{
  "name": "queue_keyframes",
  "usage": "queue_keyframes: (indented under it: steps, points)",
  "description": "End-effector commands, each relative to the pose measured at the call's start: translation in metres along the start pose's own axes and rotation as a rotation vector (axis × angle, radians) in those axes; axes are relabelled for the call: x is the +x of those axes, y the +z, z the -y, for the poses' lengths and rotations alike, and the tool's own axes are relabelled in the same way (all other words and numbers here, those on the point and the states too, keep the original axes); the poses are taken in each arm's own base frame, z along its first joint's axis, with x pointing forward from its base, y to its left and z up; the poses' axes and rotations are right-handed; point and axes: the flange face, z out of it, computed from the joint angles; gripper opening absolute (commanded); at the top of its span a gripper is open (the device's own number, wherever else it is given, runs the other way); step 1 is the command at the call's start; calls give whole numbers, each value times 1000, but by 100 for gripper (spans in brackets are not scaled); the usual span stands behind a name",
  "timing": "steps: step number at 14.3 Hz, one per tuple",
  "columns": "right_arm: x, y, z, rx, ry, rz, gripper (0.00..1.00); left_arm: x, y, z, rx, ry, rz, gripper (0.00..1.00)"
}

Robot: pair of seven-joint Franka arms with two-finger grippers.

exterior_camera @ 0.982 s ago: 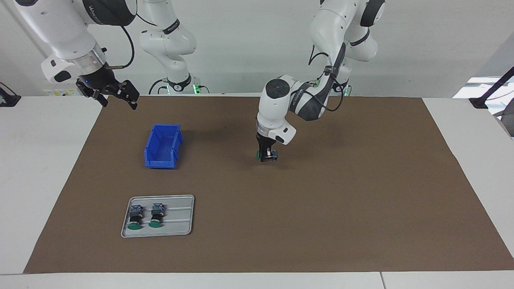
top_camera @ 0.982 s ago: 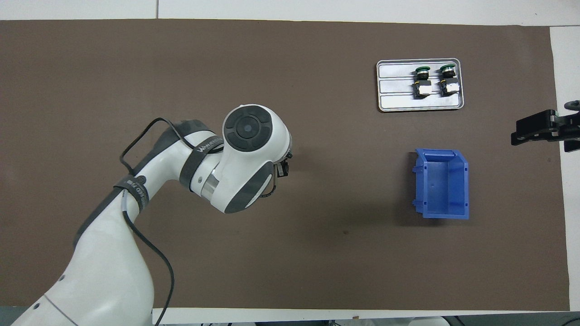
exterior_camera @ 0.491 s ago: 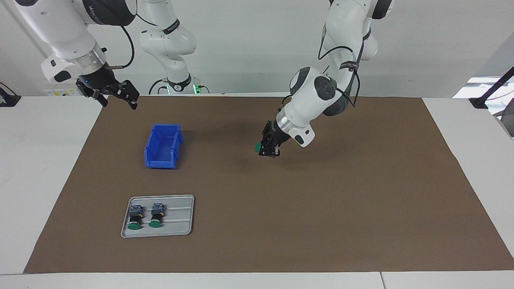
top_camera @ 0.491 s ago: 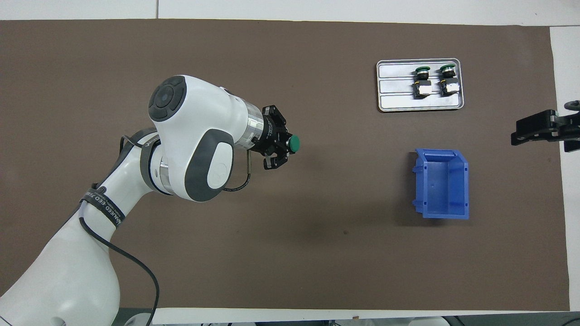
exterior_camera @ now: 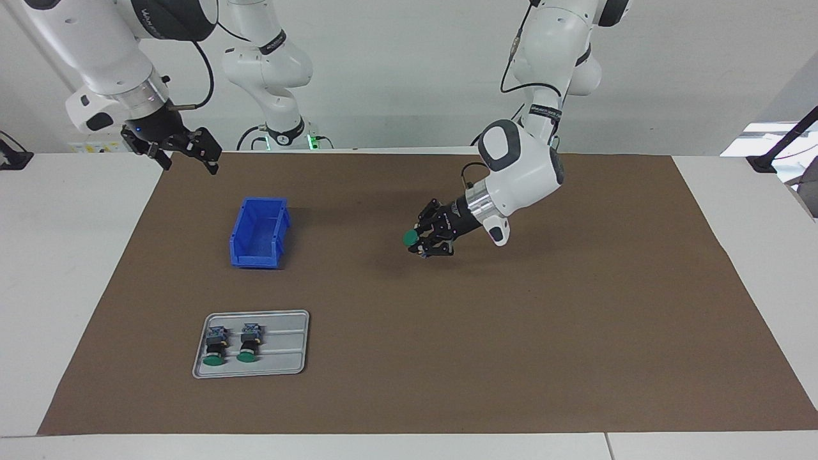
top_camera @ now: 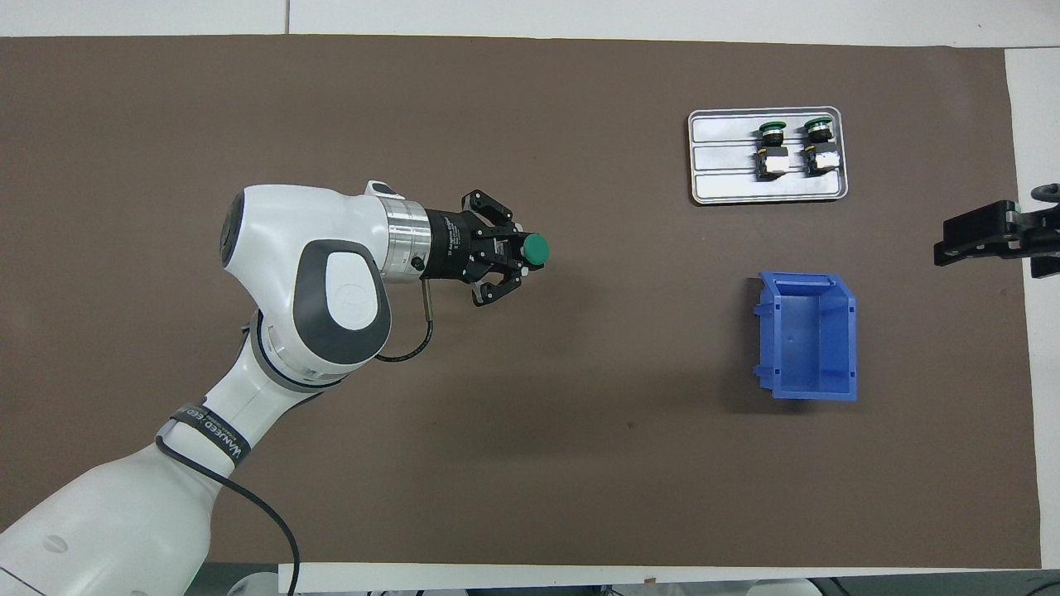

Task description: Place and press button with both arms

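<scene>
My left gripper hangs over the middle of the brown mat, tilted about halfway to level, and is shut on a button whose green cap points toward the right arm's end. Two more buttons lie side by side in a grey tray. The right arm waits with its gripper open in the air over the mat's edge at its own end of the table.
An open blue bin stands on the mat, nearer to the robots than the tray. The brown mat covers most of the white table.
The left arm's wrist has swung from pointing straight down to about halfway to level, turning the held button so its cap faces the right arm's end. The right arm has not moved.
</scene>
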Motion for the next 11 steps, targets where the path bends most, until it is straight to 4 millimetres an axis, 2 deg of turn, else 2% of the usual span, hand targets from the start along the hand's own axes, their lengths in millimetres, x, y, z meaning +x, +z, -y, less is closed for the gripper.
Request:
queue_keyframes:
  steps: [1,4,7,9,11]
  points:
    - [-6,-2,0,-3,11,3,99,0,-13,9,-31,13,14,0]
    - [-6,-2,0,-3,11,3,99,-4,-10,10,-38,24,16,0]
    - [-6,-2,0,-3,11,3,99,1,-3,9,-48,-9,38,0]
    - [-6,-2,0,-3,11,3,99,35,6,-4,-32,-101,151,0]
    - [-6,-2,0,-3,11,3,99,60,27,-4,5,-120,279,0]
